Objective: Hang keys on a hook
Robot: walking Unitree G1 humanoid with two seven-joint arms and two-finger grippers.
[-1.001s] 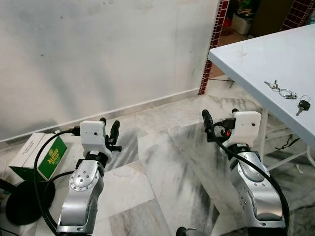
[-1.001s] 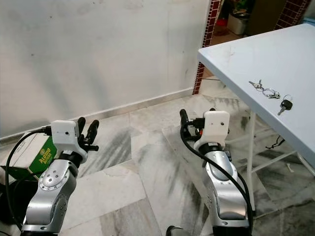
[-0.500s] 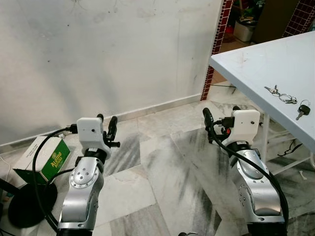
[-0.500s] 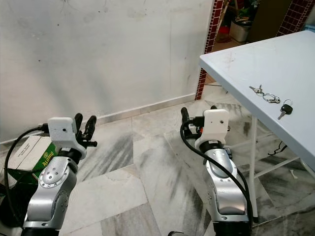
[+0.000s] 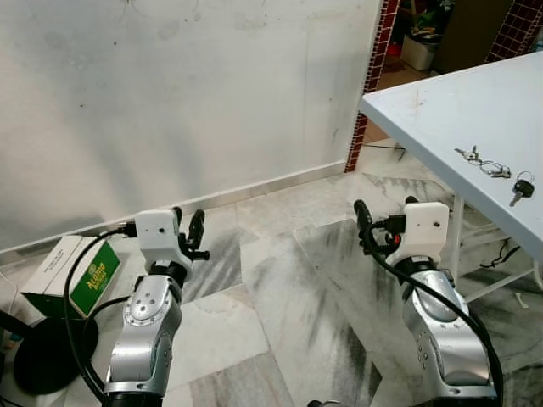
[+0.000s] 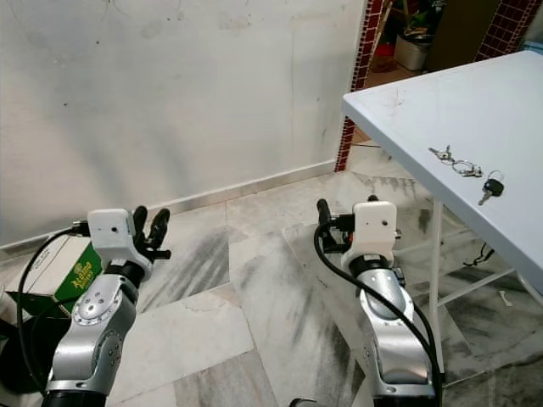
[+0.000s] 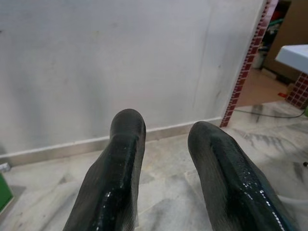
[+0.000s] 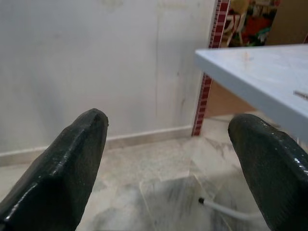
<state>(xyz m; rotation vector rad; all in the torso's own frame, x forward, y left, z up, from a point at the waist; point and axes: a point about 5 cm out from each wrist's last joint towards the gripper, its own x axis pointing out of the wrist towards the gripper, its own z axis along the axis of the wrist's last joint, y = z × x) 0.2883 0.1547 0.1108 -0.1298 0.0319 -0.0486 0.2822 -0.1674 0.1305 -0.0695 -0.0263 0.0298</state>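
A bunch of silver keys (image 5: 484, 161) on a ring lies on the white table (image 5: 441, 93) at the right. A black-headed key (image 5: 519, 186) lies beside it, nearer the table's edge. My right gripper (image 5: 386, 212) hovers over the marble floor, higher than the tabletop and left of the keys. It is open wide with nothing between its fingers (image 8: 72, 154). My left gripper (image 5: 187, 225) is held up at the left, far from the table. It faces the white wall, fingers (image 7: 120, 159) slightly apart and holding nothing.
A green and white box (image 5: 81, 271) and a black round base (image 5: 38, 352) sit on the floor at the left. The white table's legs (image 5: 458, 229) stand close to my right arm. A red-tiled pillar (image 5: 373, 59) borders a doorway beyond the wall.
The view has tilted up a little since a second ago. Both grippers sit slightly lower in the picture now. The keys lie where they were.
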